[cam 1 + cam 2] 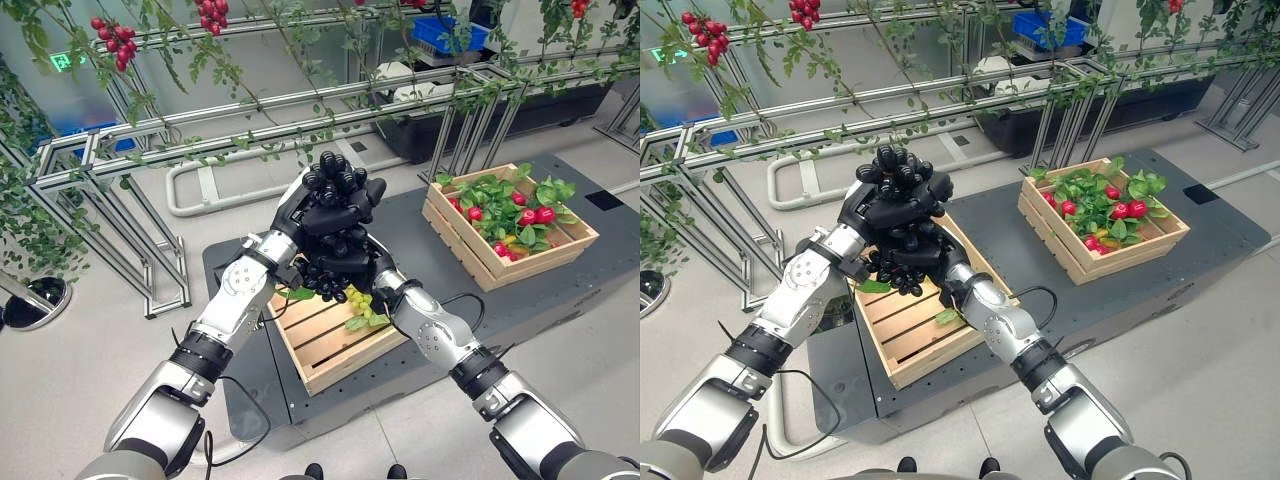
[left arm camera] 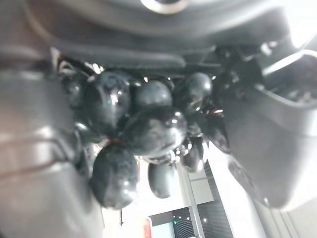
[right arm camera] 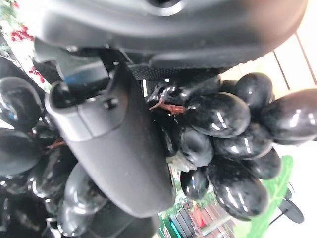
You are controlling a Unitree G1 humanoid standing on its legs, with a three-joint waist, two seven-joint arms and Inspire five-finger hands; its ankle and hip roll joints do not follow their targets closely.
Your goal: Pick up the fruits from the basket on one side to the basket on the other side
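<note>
bare platform (image 1: 420, 215) between crates, vine rails (image 1: 300, 110) behind

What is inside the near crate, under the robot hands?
In the near crate: bare slats, green grapes and leaves. The black grapes, held by both robot hands, hide its far end.

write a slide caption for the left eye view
Both hands, left and right, clasp a bunch of black grapes above the near crate; far crate holds red fruit.
</note>
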